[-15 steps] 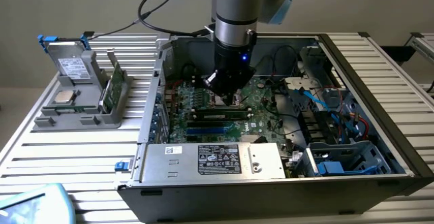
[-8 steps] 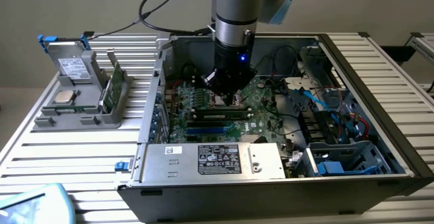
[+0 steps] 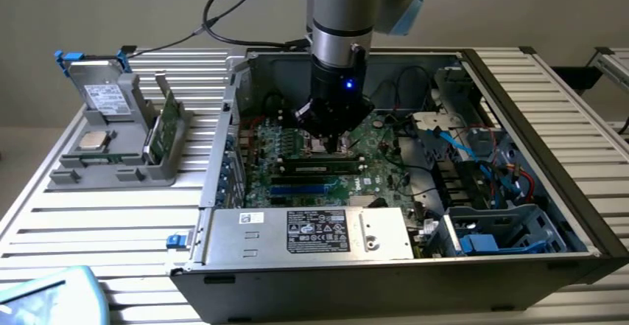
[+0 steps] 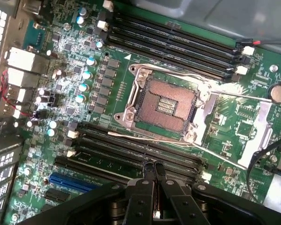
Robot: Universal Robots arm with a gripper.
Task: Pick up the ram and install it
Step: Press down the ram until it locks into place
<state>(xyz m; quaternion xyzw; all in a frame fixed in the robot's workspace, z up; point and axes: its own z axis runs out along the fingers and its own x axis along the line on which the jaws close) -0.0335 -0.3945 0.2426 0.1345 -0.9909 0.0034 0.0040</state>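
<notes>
The gripper (image 3: 332, 142) hangs inside the open computer case (image 3: 550, 111), its fingertips (image 4: 154, 169) pressed together with nothing between them, directly over the memory slots (image 4: 131, 152) beside the empty CPU socket (image 4: 166, 104). A ram stick (image 3: 317, 167) lies seated in the slots just below the gripper, its long axis running across the motherboard (image 3: 384, 170), parallel to the slots. A second green board (image 3: 167, 122) stands upright in the grey holder (image 3: 108, 172), well apart from the case. Whether the seated stick's end latches are locked is too small to make out.
</notes>
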